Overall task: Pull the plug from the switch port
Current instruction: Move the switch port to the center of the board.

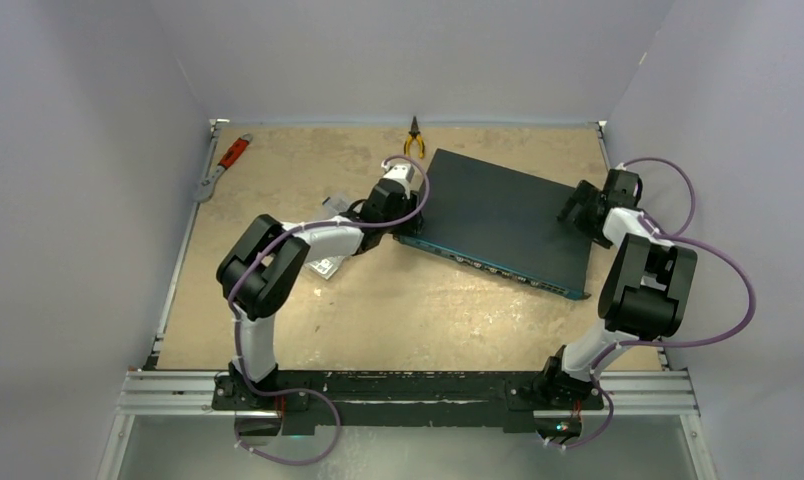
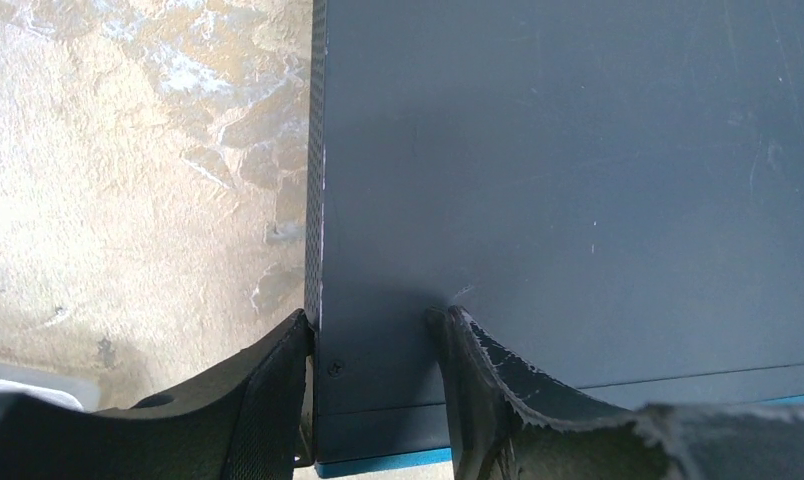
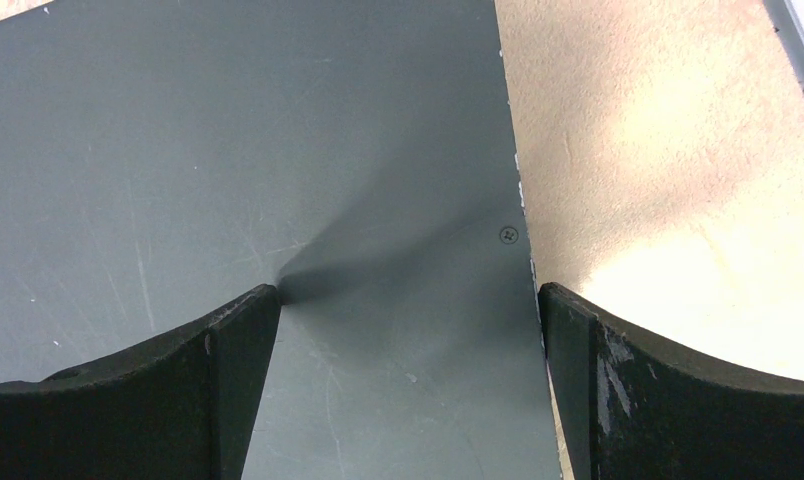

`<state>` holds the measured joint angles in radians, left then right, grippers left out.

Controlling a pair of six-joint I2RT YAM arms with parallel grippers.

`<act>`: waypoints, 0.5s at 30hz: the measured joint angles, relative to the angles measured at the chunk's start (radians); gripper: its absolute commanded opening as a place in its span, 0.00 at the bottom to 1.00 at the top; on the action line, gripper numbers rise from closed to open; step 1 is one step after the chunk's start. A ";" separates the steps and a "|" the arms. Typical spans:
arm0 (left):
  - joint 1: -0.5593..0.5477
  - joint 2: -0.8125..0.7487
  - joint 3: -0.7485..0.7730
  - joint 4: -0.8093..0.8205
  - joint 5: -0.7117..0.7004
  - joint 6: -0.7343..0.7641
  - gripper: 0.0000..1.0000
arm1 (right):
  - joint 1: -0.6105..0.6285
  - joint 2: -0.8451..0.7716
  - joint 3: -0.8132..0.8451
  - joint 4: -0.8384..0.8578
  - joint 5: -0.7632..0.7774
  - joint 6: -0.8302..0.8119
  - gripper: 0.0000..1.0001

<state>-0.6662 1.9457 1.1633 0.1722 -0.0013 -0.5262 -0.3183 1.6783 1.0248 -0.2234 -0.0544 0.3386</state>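
1 switch (image 1: 498, 215) lies flat & askew at back-right of table (image 1: 378, 300), near-face ports too small to count, plug & any writing not discernible; left gripper (image 2: 375, 320) straddles its left corner w/ narrow gap, right gripper (image 3: 410, 290) spread wide over its right edge; 1 pliers (image 1: 414, 138), 1 wrench (image 1: 223, 165) at back.

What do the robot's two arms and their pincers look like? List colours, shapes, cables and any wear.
Both the left arm and the right arm have bulky black joint housings linked by white segments, with a purple cable looping along each. The left pincer and right pincer each have two black, curved fingers. The left's finger edges look frayed and scuffed white.
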 measured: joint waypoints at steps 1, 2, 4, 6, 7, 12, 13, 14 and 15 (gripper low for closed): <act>-0.005 -0.002 -0.005 0.006 -0.008 -0.006 0.46 | 0.000 0.000 0.002 0.000 0.005 -0.003 0.99; -0.010 -0.003 -0.010 0.013 -0.016 -0.012 0.46 | 0.000 0.000 0.002 0.001 0.010 -0.005 0.99; -0.024 -0.005 -0.019 0.026 -0.036 -0.018 0.46 | -0.002 0.000 0.003 0.003 0.016 -0.011 0.99; -0.040 -0.009 -0.032 0.045 -0.060 -0.024 0.46 | -0.004 0.000 0.003 0.008 0.020 -0.018 0.99; -0.048 -0.011 -0.042 0.056 -0.070 -0.031 0.46 | -0.006 0.000 0.003 0.010 0.024 -0.021 0.99; -0.075 -0.029 -0.087 0.105 -0.090 -0.050 0.47 | -0.014 0.002 0.004 0.023 0.037 -0.039 0.99; -0.078 -0.032 -0.093 0.108 -0.091 -0.057 0.48 | -0.015 0.002 0.005 0.024 0.035 -0.043 0.98; -0.080 -0.036 -0.099 0.110 -0.090 -0.060 0.49 | -0.015 0.002 0.005 0.025 0.034 -0.049 0.98; -0.082 -0.038 -0.102 0.111 -0.090 -0.061 0.49 | -0.015 0.003 0.005 0.026 0.032 -0.052 0.98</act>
<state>-0.7486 1.9079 1.0615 0.2829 -0.0917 -0.5877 -0.3332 1.6810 1.0302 -0.1970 -0.0223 0.2863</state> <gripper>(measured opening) 0.484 0.988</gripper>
